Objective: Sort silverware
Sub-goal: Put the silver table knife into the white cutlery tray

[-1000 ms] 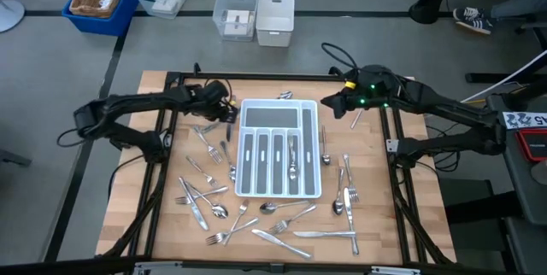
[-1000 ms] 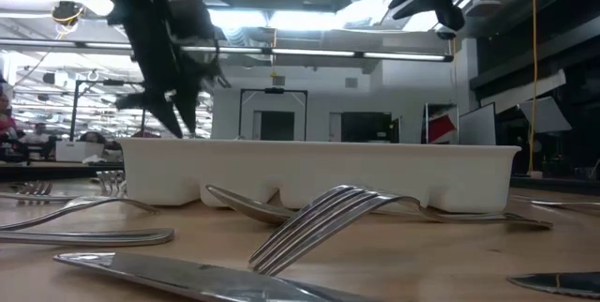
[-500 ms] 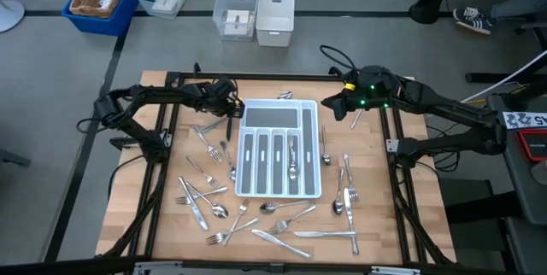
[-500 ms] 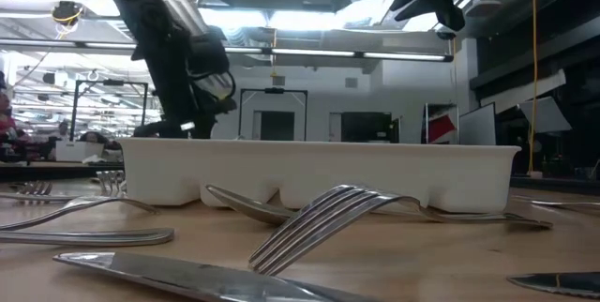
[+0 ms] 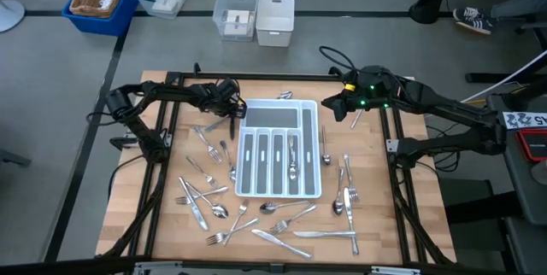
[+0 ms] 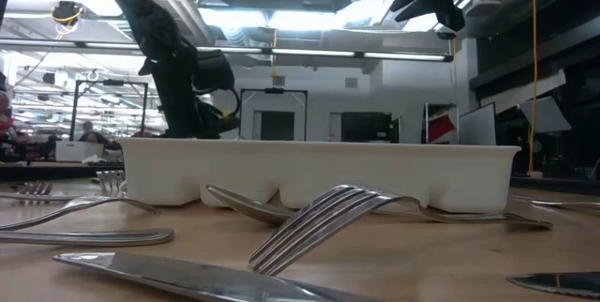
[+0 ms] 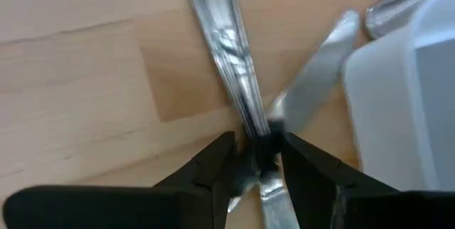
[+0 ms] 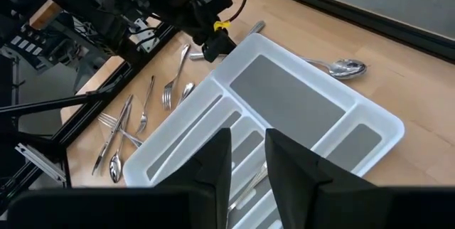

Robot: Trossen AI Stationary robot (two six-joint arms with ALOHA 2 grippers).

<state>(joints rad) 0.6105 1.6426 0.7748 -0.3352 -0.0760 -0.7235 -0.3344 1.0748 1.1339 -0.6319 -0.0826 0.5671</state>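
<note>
Left gripper [image 5: 231, 114]: down at the table surface, just beside the far-left corner of the white tray [image 5: 242, 191]. In the left wrist view its fingers [image 7: 213, 165] are nearly closed around the slim handle of one utensil [image 7: 231, 65], pinching it where it crosses a second flat piece [image 7: 320, 72] lying against the tray wall.

Right gripper [image 5: 335, 107]: held above the table near the tray's far-right corner, well off the surface. Fingers [image 8: 213, 161] stand a little apart with nothing between them.

Silverware [image 5: 282, 219]: scattered on the wooden table [image 5: 128, 198] on three sides of the tray. Forks, spoons and knives lie along the left side, a crossed cluster sits along the near edge, and several pieces lie along the right side. One spoon [image 5: 285, 96] rests just beyond the tray's far edge.

Tray contents: at least one piece [image 5: 293, 157] lies in a long slot right of centre; the other slots show grey lining.

Low view: fork [image 6: 319, 222] and knife [image 6: 187, 279] in the foreground, tray wall behind.
</note>
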